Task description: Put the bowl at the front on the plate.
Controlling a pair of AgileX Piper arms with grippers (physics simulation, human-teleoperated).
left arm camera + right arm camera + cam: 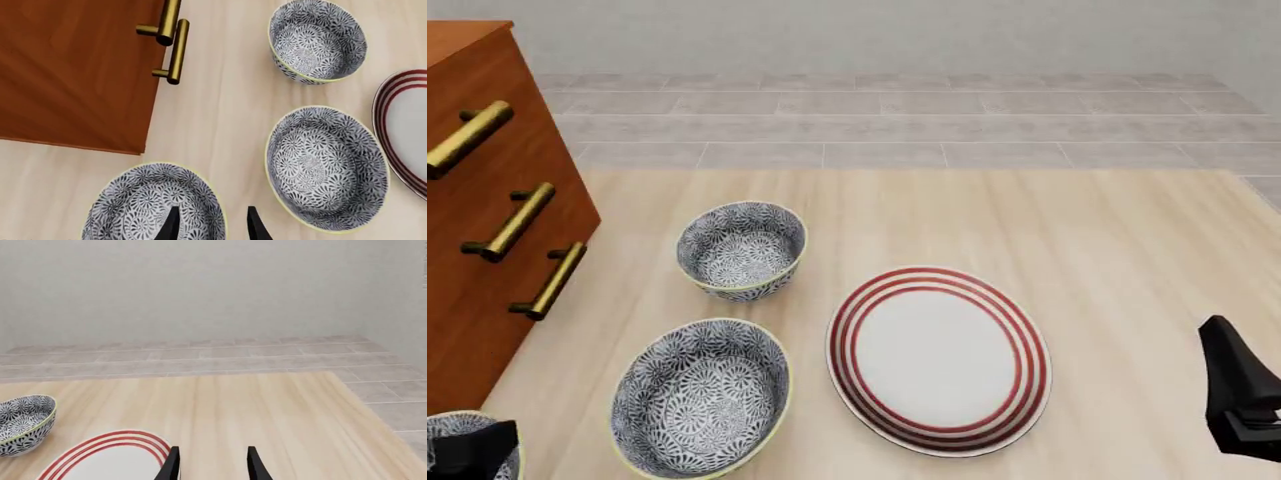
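Note:
The bowl (pixel 143 207) at the front is deep, with a blue-and-white floral pattern and a pale rim, and sits near the table's front left corner (pixel 447 435). My left gripper (pixel 213 227) is open just above it. One finger is over its inside and the other is outside its rim. In the front view the left gripper (pixel 478 447) covers part of the bowl, most of which is out of frame. The plate (pixel 941 360), white with red rings, lies to the right at mid-table; its edge also shows in the left wrist view (pixel 403 125). My right gripper (pixel 212 467) is open and empty beside the plate's (pixel 107 460) right edge.
A wider, shallower patterned bowl (pixel 701 395) lies between the front bowl and the plate. A second deep patterned bowl (pixel 742 250) stands farther back. A brown wooden cabinet (pixel 481 200) with brass handles lines the left side. The right arm (pixel 1241 400) is at the right edge.

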